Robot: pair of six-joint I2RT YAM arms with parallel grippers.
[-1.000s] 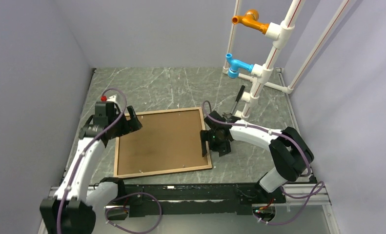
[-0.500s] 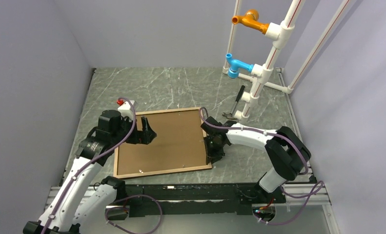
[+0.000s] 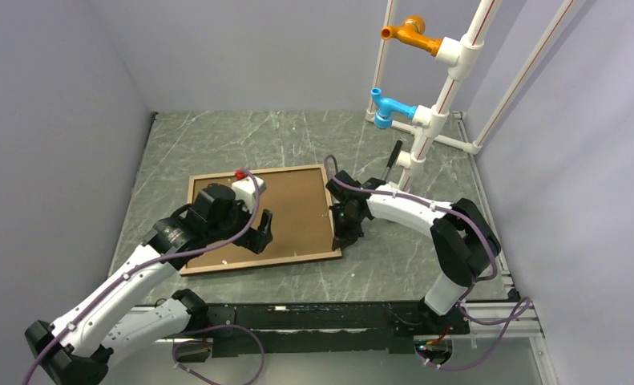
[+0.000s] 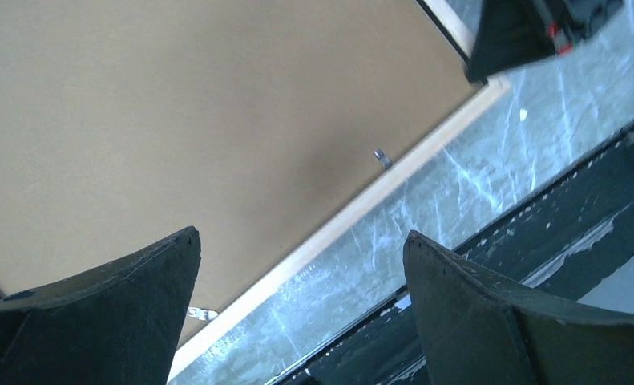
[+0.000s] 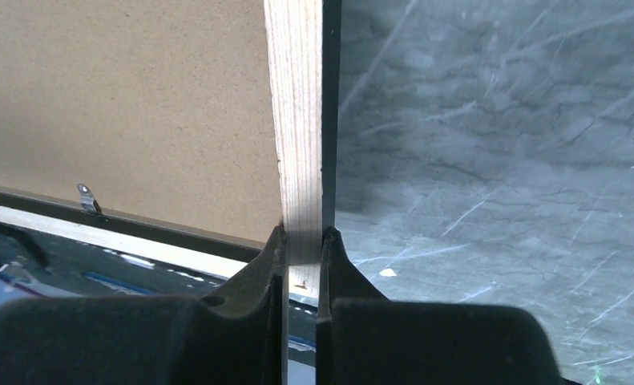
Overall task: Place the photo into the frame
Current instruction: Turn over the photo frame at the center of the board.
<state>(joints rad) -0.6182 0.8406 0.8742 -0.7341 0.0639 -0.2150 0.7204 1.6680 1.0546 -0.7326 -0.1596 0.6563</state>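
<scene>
Frame (image 3: 297,260) farther back on marbled table (image 3: 257,136)

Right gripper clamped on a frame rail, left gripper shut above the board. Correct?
One slip: the left gripper is open, jaws wide apart above the board, as the left wrist view shows. The right gripper is clamped on a rail of the frame.
</scene>
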